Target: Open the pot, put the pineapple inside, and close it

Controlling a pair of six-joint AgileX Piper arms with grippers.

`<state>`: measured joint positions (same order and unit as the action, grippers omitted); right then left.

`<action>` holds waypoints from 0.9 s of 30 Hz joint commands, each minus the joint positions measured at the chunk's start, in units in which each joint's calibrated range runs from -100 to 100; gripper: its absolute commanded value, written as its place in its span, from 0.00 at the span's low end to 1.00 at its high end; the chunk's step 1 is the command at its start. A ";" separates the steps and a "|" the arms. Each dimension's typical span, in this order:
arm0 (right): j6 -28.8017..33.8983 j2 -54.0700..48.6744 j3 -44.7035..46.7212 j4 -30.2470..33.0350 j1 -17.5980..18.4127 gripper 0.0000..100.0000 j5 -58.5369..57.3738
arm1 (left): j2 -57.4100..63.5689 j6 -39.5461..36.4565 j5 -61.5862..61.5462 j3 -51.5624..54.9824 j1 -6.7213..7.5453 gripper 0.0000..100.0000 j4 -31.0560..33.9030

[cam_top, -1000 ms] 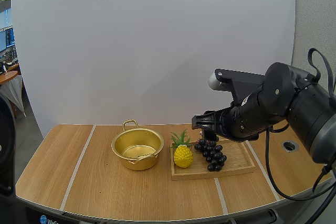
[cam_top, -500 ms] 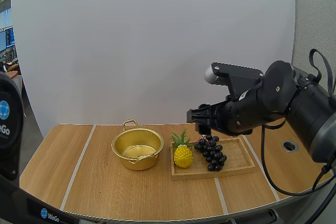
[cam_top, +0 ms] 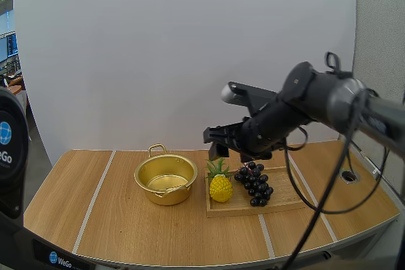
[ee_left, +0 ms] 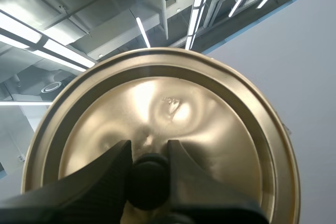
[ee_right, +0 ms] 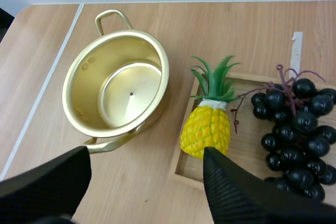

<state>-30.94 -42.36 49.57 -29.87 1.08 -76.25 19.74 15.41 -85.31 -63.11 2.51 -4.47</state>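
On the wooden tabletop the pineapple stands at the left end of the wooden tray, next to the grapes. The right tool, spread wide, has moved from over the grapes to above the pineapple, so I judge the pick comes next. The pot stands open just beside the tray. The left tool pinches the knob of the lid.

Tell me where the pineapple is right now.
In the high view the pineapple sits at the left end of the wooden tray, between the open pot and the grapes.
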 commanded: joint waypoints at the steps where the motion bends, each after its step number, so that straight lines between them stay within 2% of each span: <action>1: 3.97 8.69 -5.04 6.15 4.77 1.00 5.11 | 0.22 -0.35 2.07 -0.27 0.13 0.00 -0.01; 4: 9.73 11.82 -5.20 14.49 6.46 1.00 8.20 | 0.22 -0.35 2.07 -0.27 0.13 0.00 -0.01; 7: 12.59 15.00 -5.20 17.04 6.84 1.00 9.79 | 0.22 -0.35 2.07 -0.27 0.13 0.00 -0.01; 27: 15.04 31.19 -8.75 16.89 6.84 1.00 16.04 | 0.22 -0.35 2.07 -0.27 0.13 0.00 -0.01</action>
<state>-16.91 -16.46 43.60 -12.85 7.92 -62.93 19.74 15.33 -85.31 -63.11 2.51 -4.47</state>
